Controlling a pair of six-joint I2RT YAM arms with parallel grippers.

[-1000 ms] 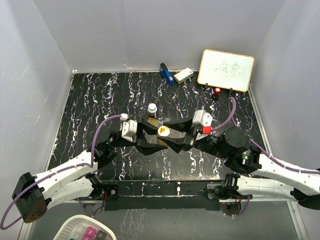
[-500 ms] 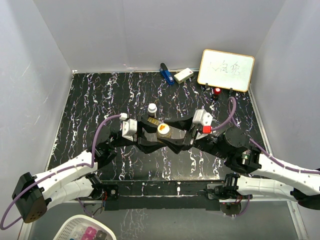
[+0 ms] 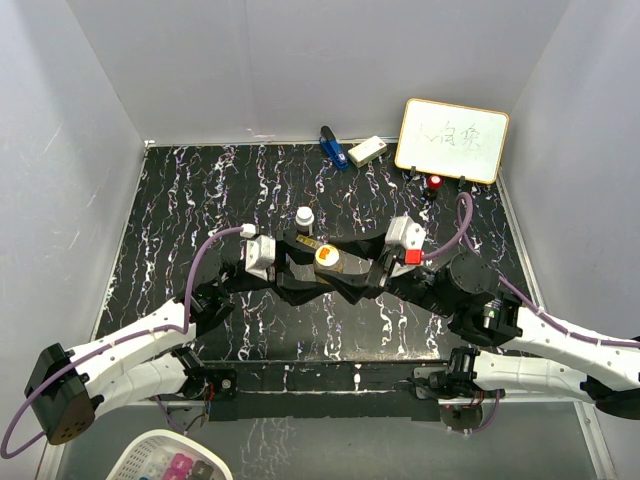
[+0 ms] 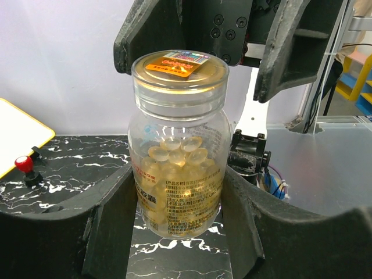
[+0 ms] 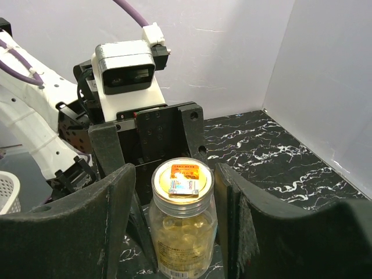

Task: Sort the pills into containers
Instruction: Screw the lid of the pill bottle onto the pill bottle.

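A golden-amber bottle (image 4: 177,151) full of pale capsules is held upright above the table's middle (image 3: 327,257). It has a clear lid with an orange sticker (image 5: 182,179). My left gripper (image 4: 179,195) is shut on the bottle's body, one finger pressed on each side. My right gripper (image 5: 177,192) reaches in from the opposite side and is open. Its fingers (image 4: 285,52) flank the lid with a small gap on each side. A dark bottle with a white round cap (image 3: 304,216) stands just behind. A small yellowish box (image 3: 308,243) shows partly under the left gripper.
A whiteboard (image 3: 452,140) leans at the back right with a red-topped item (image 3: 435,183) in front of it. A blue object (image 3: 331,147) and a white block (image 3: 366,151) lie by the back wall. A white basket (image 3: 170,462) sits below the table's near edge.
The bottle and both grippers have shifted slightly toward the far side. The right jaws stand a little wider off the lid than a second ago.
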